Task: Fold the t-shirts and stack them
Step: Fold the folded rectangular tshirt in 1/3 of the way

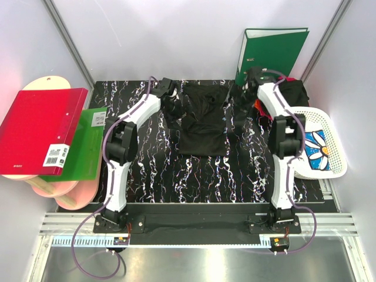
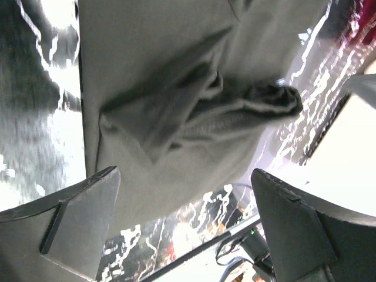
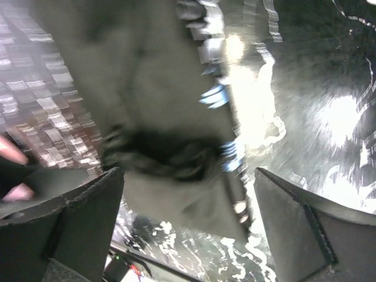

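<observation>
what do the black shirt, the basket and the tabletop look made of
Black shirt: soft matte cloth, likely a cotton knit; it creases and bunches. Basket: white plastic, judging by its moulded lattice wall. Tabletop: glossy black with white veins, marble-look; stone or laminate, cannot tell.

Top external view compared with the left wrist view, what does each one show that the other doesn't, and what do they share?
Only the top external view shows the upright green ring binder, the white plastic lattice basket, the red folder and both arms. Only the left wrist view shows the bunched fold in the cloth up close, lying ahead of the left tool, its fingers apart. Both show the plain black cloth t-shirt spread on the black marbled table.
</observation>
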### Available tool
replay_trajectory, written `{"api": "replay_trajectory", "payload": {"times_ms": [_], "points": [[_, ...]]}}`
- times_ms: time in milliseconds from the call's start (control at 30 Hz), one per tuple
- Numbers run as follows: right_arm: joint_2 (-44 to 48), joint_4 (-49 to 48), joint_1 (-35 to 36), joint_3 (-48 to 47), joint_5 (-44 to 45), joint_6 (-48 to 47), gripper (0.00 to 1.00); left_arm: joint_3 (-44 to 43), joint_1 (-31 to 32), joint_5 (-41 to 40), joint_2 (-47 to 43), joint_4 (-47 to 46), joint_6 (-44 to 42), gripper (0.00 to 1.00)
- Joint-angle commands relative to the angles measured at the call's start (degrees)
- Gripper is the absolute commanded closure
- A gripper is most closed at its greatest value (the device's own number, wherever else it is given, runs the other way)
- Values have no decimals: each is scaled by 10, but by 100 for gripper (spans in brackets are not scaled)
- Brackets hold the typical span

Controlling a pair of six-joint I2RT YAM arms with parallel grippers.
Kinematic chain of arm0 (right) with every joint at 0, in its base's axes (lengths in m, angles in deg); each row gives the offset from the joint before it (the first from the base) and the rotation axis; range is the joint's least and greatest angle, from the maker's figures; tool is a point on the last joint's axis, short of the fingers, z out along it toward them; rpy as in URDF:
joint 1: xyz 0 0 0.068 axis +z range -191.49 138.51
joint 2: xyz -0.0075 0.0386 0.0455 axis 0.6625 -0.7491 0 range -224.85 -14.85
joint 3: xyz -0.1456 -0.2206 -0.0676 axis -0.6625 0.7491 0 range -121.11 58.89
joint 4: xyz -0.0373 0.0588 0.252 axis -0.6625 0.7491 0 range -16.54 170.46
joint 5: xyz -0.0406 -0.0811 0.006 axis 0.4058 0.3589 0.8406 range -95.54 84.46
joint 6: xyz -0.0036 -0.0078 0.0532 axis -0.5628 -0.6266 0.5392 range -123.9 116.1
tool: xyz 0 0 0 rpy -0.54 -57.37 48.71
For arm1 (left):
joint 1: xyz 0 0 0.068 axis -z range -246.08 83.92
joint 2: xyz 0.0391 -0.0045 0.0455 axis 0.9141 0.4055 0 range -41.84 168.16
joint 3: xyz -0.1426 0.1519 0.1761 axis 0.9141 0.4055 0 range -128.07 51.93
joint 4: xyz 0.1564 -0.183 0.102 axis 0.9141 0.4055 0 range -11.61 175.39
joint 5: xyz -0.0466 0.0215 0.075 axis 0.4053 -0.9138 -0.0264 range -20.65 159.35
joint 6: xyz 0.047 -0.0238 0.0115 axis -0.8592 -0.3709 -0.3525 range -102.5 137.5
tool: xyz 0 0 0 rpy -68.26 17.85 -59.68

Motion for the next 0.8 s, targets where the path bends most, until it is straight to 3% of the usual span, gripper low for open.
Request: {"api": "replay_trajectory", "payload": {"times_ms": [0, 33, 67, 100, 133, 400, 767], "points": [[151, -116, 4, 69, -1, 4, 8, 33, -4, 2, -97, -28, -18, 1], [157, -127, 3, 85, -52, 11, 17, 50, -4, 1, -105, -29, -20, 6], [159, -135, 5, 98, -81, 28, 80, 59, -4, 2, -110, -30, -21, 41], [155, -146, 6, 122, -108, 37, 100, 69, -4, 3, -122, -34, -22, 74], [150, -148, 13, 131, -161, 44, 100, 86, -4, 1, -126, -35, -21, 100], [72, -140, 76, 196, -351, 34, 100, 146, -6, 9, -135, -36, -28, 100], [-16, -135, 110, 153, -396, 53, 100, 174, -15, 6, -143, -35, -33, 100]]}}
